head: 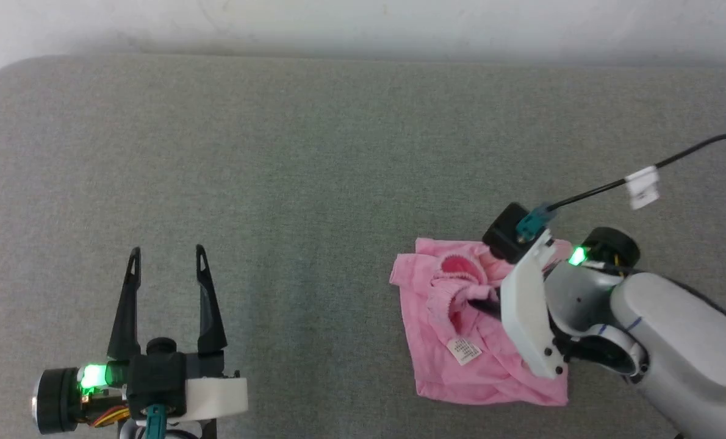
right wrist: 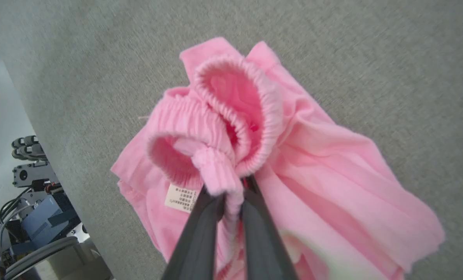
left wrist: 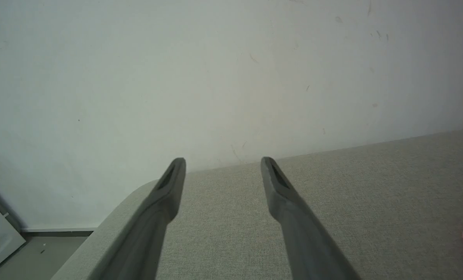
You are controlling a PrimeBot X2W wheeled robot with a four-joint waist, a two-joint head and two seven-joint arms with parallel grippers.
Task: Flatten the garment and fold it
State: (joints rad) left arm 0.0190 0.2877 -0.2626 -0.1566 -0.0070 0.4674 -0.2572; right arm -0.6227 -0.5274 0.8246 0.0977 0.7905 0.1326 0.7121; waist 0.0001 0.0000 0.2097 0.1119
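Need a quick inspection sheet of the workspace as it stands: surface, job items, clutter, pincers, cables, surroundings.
Surface: grey fabric surface, rounded far-left corner.
Job's things: pink garment, crumpled, lying on the robot's right side; elastic edge bunched and pulled up; white label showing.
Clutter: nothing seen.
Pincers: left pincer open, holding nothing, well apart from the garment; right pincer shut on a fold of the elastic edge.
Cables: black cable with white tag runs from the right wrist, above the surface.
Surroundings: pale wall behind; floor and electronic gear beside the surface.
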